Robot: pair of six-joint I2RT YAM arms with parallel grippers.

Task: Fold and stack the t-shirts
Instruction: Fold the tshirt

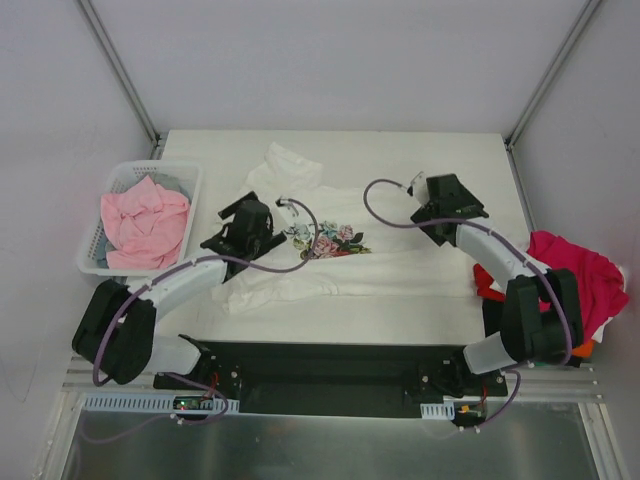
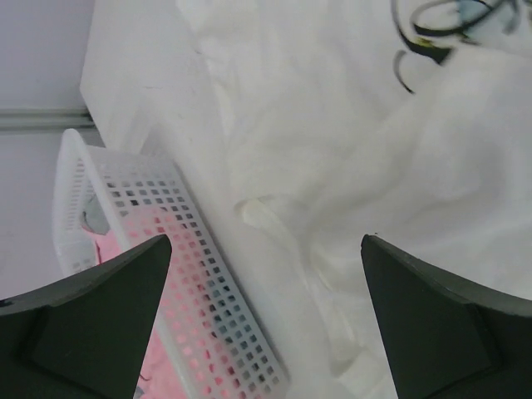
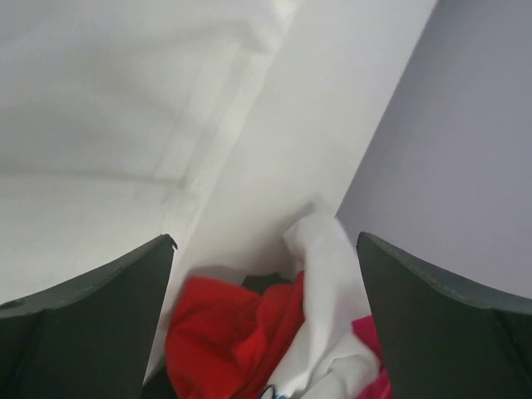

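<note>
White floral-print tee (image 1: 380, 265) spread out under L gripper (image 1: 250, 215) and R gripper (image 1: 445, 200). Hover w/ jaws wide open, gripping nothing. Pink tee (image 1: 145, 222) in lattice basket (image 1: 160, 165), magenta/red tees (image 1: 575, 265) heaped right.

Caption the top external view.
Left gripper and right gripper, open, hover at opposite ends of white floral t-shirt; pink tee in basket.

The whole white counter (image 1: 470, 160) is viewed from above and behind, facing down. Both wrist views are taken close: white plastic lattice basket (image 2: 208, 283) shared by left, crumpled red cloth (image 3: 224, 332) by right.
</note>
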